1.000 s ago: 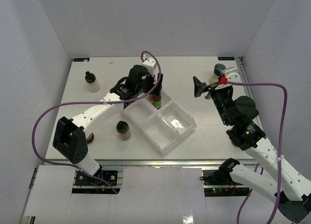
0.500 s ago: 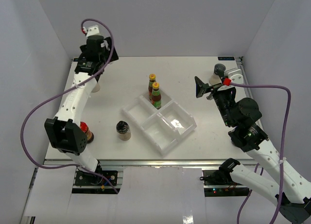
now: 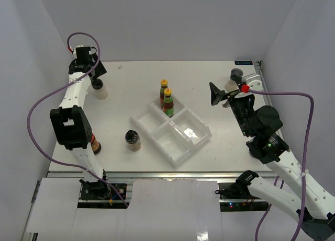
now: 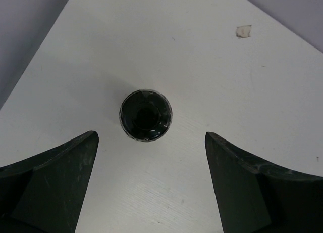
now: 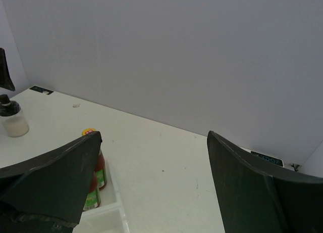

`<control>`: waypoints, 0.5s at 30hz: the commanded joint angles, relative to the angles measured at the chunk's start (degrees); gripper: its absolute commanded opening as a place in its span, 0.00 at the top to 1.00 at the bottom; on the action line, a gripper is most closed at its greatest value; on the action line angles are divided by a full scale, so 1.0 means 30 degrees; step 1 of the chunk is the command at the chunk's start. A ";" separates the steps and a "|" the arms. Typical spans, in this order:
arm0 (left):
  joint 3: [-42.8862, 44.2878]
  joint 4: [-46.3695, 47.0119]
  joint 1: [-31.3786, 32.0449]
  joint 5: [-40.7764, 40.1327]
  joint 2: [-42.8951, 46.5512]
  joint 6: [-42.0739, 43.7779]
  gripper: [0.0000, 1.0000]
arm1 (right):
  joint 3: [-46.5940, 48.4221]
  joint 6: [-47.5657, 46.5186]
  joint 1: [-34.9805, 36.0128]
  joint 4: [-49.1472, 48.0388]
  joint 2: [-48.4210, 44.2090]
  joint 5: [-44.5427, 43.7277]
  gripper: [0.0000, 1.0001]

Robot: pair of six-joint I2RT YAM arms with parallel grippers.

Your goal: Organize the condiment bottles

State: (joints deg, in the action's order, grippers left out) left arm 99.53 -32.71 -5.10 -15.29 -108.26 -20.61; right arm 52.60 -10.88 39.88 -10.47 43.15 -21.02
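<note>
A pale black-capped bottle [image 3: 99,89] stands at the table's far left. My left gripper [image 3: 95,75] hangs open just above it; in the left wrist view its black cap [image 4: 146,115] lies between and just beyond the wide-apart fingers, untouched. Two yellow-capped sauce bottles [image 3: 166,97] stand side by side in the far compartment of the clear tray [image 3: 180,147]. A dark-lidded shaker [image 3: 133,140] stands left of the tray. A red-lidded jar [image 3: 95,145] is half hidden behind the left arm. My right gripper [image 3: 216,94] is open and empty, raised over the table's right side.
A pale container with a grey top [image 3: 234,79] stands at the far right, partly hidden behind the right gripper. The right wrist view takes in the sauce bottles [image 5: 94,165] and the pale bottle [image 5: 13,121]. Walls close in the back and both sides.
My left arm left the sauce bottle standing in the tray and swung to the far left corner, over the pale black-capped bottle. The right arm has barely moved.
</note>
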 commanded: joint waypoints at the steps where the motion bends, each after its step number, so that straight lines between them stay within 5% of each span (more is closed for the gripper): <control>1: 0.0975 -0.0303 -0.0469 0.0693 -0.0930 -0.0103 0.02 | -0.0220 -0.0246 -0.0021 -0.1254 -0.0288 -0.0085 0.08; 15: 0.0310 0.0036 -0.0612 0.1084 -0.2828 -0.0070 0.05 | -0.0482 -0.0384 -0.0021 -0.1548 0.0001 -0.0139 0.08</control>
State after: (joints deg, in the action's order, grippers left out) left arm 100.12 -32.99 -6.55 -12.38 -116.21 -20.62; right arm 51.36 -11.05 39.88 -11.74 43.44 -20.99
